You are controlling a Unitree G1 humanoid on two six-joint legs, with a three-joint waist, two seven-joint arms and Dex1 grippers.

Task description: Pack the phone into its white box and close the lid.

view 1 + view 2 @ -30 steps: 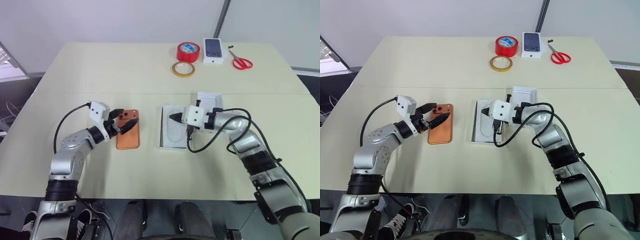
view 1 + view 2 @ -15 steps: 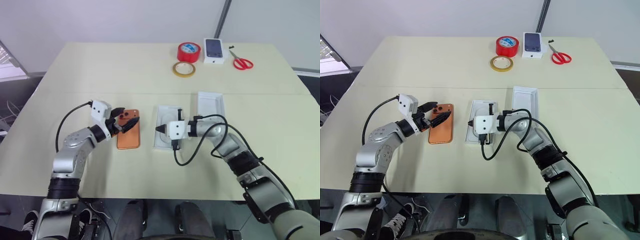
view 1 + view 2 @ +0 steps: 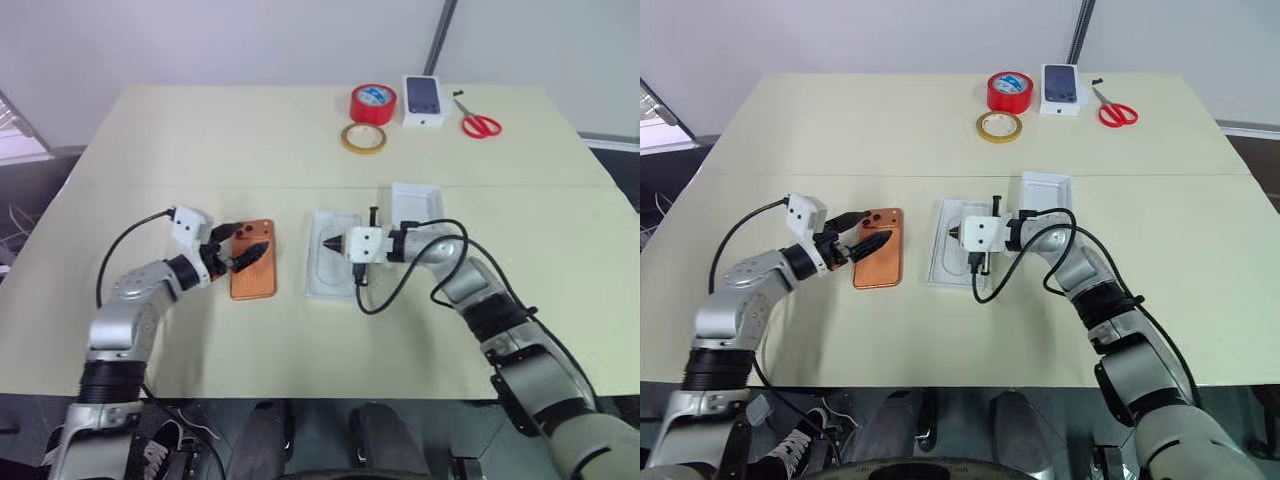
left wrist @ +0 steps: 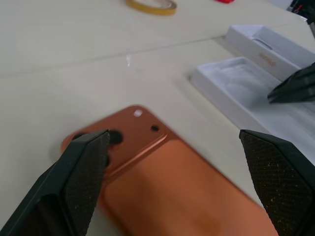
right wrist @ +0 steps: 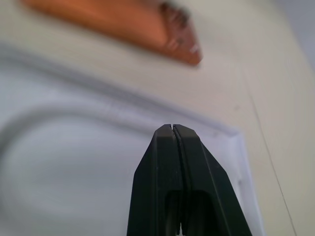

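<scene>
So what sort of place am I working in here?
Probably a lab or test workspace, not a home: a plain cream table against a bare grey wall, with a staged packing kit of red tape roll, scissors and a printed phone box.

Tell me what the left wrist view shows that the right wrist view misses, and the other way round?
The left wrist view alone shows the yellow tape ring, the lid and the open left gripper over the phone. The right wrist view alone shows the shut right gripper from behind. Both share the phone, the white box and the table.
</scene>
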